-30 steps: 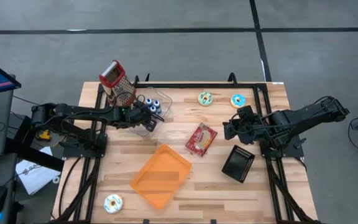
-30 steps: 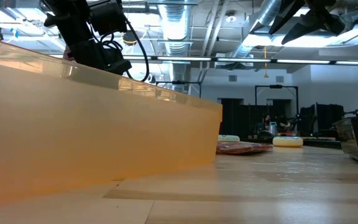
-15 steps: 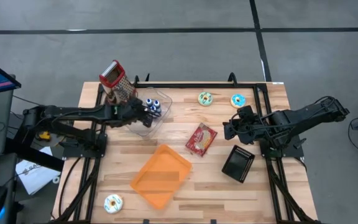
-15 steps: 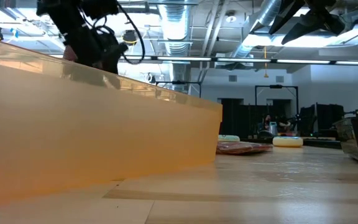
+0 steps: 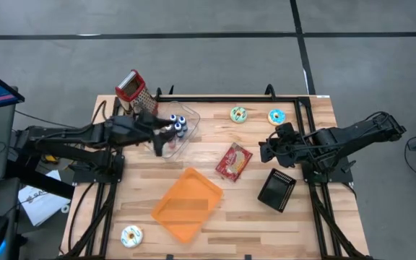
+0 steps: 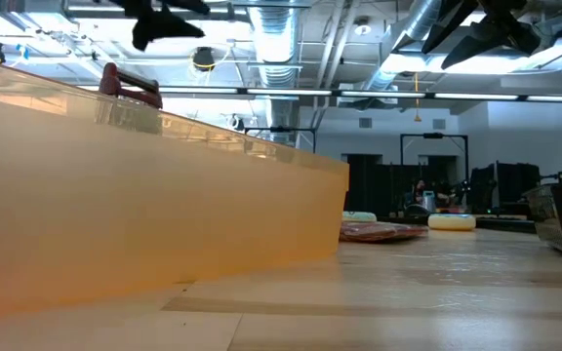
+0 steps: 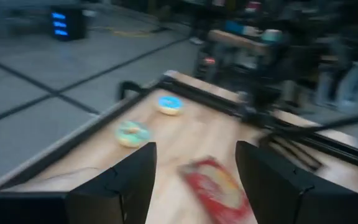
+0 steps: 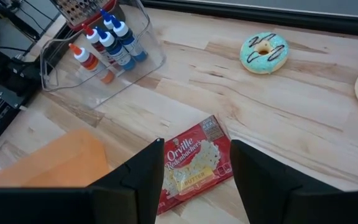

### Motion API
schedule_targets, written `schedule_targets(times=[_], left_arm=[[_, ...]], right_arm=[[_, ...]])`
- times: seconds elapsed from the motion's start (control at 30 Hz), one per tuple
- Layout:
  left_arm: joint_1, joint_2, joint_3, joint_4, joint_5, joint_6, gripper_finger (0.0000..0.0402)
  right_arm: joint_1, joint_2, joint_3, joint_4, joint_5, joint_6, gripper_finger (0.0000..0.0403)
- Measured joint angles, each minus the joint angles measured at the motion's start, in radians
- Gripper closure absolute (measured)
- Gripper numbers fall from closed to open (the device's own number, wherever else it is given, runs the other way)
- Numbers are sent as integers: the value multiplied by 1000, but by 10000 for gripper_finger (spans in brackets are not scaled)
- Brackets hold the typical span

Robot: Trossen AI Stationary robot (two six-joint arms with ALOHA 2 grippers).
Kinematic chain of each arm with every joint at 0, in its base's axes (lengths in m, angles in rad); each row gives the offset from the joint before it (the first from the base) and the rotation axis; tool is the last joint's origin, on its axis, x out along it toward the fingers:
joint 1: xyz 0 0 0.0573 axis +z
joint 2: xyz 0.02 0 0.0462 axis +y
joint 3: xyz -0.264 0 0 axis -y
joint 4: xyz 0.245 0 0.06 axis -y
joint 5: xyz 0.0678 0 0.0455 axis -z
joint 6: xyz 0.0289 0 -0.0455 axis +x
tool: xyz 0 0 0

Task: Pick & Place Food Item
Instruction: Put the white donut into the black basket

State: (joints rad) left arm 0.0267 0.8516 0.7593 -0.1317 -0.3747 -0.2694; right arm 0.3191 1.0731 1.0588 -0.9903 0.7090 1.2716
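Note:
A red popcorn packet (image 5: pixel 234 160) lies flat on the wooden table, near its middle. My right gripper (image 5: pixel 264 150) hovers open just to the packet's right, tilted down; the packet (image 8: pixel 194 163) shows between its fingers, below them and untouched. My left gripper (image 5: pixel 162 136) is open and raised over the clear box of small bottles (image 5: pixel 175 128) at the far left, pointing nearly level across the table. Nothing is between its fingers (image 7: pixel 123 183). Two iced donuts (image 5: pixel 238 114) (image 5: pixel 276 115) sit by the far edge. A third donut (image 5: pixel 131 235) sits at the near left.
An orange tray (image 5: pixel 186 204) lies tilted on the near middle of the table and fills the left of the low view (image 6: pixel 144 195). A black mesh basket (image 5: pixel 276 189) stands at the right below my right gripper. A red-topped grater (image 5: pixel 131 90) stands at the far left corner.
My left gripper has risen from the clear box of bottles. It has tipped up from pointing steeply down to nearly level. The box stays where it was.

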Motion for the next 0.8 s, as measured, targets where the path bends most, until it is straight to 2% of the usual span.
schedule_targets(times=[0.2, 0.33, 0.47, 0.67, 0.8], left_arm=[[-128, -28, 11, -59, 151, -63, 188], [-239, 13, 65, -162, 192, -131, 194], [-333, 88, 153, -330, 250, -181, 199], [-452, 227, 344, -701, 337, -253, 197], [-543, 273, 419, -839, 368, -335, 197]], right_arm=[[0, 0, 0, 4, 3, 0, 228], [0, 0, 0, 10, 3, -9, 228], [0, 0, 0, 14, -1, -15, 228], [0, 0, 0, 24, -4, -15, 228], [0, 0, 0, 36, -4, -15, 228]])
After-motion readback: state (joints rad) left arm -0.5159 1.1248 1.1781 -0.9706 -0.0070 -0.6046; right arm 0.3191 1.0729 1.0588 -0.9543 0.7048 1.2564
